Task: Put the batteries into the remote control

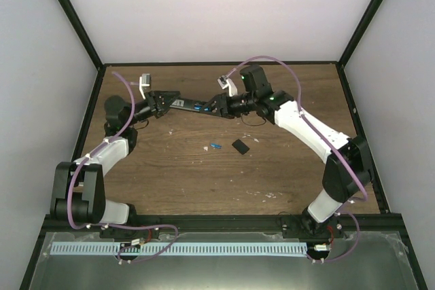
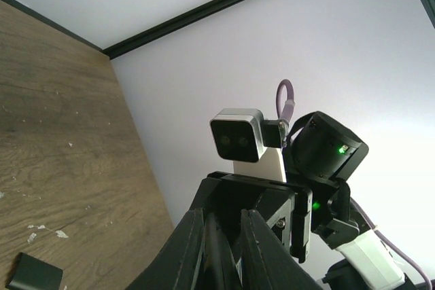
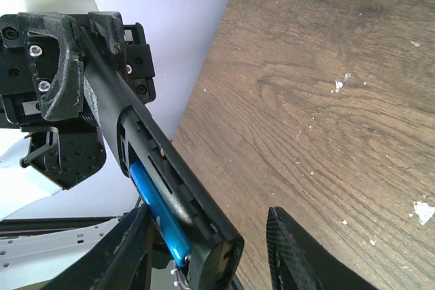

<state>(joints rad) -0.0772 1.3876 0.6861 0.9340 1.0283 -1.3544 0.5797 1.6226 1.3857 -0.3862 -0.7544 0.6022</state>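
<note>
My left end effector [image 1: 162,103] grips the remote control [image 3: 156,161] above the surface [image 1: 170,168]; my right end effector [image 1: 216,105] is partly open around its other end, one blue battery [image 3: 160,219] inside it

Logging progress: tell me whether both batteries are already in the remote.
No: one blue battery lies loose on the table, apart from the remote control.

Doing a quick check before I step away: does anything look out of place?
A loose battery lies on the table beside the detached cover, while the remote control is held midair with a second battery in its bay.
</note>
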